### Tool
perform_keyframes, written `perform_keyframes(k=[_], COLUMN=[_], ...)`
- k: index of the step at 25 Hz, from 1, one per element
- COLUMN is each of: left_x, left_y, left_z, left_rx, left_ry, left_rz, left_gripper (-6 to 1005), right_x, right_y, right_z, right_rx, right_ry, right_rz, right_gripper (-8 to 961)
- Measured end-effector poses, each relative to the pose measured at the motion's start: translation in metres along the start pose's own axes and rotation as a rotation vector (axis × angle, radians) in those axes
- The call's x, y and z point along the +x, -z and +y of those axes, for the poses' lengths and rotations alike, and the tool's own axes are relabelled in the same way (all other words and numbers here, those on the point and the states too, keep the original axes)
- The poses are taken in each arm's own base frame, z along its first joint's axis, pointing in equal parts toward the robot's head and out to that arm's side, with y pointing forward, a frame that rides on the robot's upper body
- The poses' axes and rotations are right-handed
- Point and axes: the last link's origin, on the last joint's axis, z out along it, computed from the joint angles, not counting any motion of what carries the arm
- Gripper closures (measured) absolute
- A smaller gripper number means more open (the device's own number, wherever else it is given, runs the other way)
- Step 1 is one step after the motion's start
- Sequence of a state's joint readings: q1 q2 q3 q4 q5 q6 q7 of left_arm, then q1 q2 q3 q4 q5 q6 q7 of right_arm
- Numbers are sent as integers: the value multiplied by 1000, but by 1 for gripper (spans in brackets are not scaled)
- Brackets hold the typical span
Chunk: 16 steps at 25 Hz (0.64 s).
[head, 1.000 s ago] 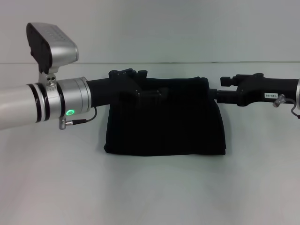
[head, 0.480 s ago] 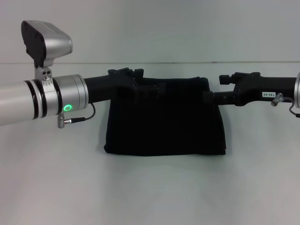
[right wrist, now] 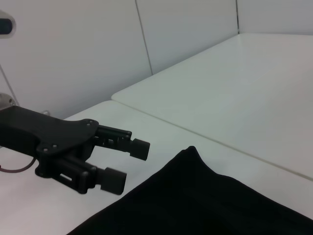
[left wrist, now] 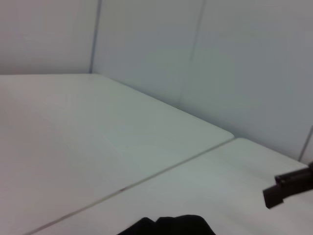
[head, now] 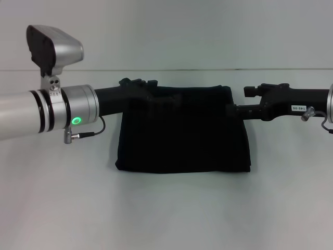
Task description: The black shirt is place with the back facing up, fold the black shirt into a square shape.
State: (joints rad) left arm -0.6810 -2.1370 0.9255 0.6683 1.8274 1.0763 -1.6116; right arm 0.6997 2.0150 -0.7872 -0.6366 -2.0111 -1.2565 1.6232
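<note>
Black shirt (head: 182, 130): lies on the white table (head: 166, 213), folded into a rough rectangle, plain black side up, near edge straight, far edge between the two grippers.
Shirt, other views: corner of the fold in the right wrist view (right wrist: 205, 196); a small dark bulge of cloth at the frame edge in the left wrist view (left wrist: 171, 226).
Left gripper (head: 156, 96): over the far left corner of the shirt, black against black in the head view; in the right wrist view (right wrist: 128, 162) fingers parted with a clear gap, nothing between them, just beside the cloth's corner.
Right gripper (head: 232, 108): at the far right corner of the shirt, one tip plain against the white table, the other over the cloth's edge; open, no hold on cloth.
Table: white, seam line across the far part.
</note>
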Motion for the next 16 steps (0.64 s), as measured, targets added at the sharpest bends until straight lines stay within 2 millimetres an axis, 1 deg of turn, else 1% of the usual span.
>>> perform_keyframes(k=[11,16], left_x=[0,-1], left_y=[2,1], left_z=[-3,-3], left_rx=[11,8], left_ry=[27,20], left_rz=[-6,-19], left_gripper=[121,122], right_x=[0,1], right_y=[0,-4], right_z=[0,4], right_rx=[-6,-20], right_ry=[1,15], right_rz=[3,25], right_gripper=[18,18])
